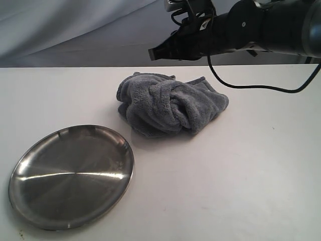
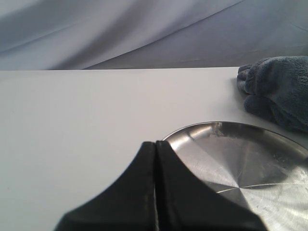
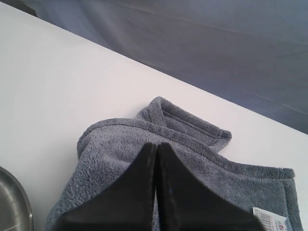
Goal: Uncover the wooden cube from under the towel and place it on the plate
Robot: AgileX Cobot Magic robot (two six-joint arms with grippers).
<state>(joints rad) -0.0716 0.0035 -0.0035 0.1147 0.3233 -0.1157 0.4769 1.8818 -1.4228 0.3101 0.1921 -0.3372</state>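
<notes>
The dark-grey plush towel [image 1: 170, 104] lies bunched in a heap on the white table, behind and to the right of the steel plate [image 1: 70, 175]. No wooden cube shows in any view; it is hidden. My right gripper [image 1: 153, 53] hangs shut and empty in the air above the towel's far edge, not touching it. In the right wrist view the towel [image 3: 202, 168] fills the area below the shut right gripper [image 3: 157, 145]. My left gripper [image 2: 156, 143] is shut with nothing in it, held well above the table; the towel [image 2: 279, 89] lies beyond. The exterior view does not show the left gripper.
A white table [image 1: 251, 191] carries everything. A grey cloth backdrop [image 1: 75, 30] hangs behind the table's far edge. A black cable [image 1: 251, 86] droops from the right arm over the table's back right. A white label [image 3: 269, 221] is sewn to the towel's hem.
</notes>
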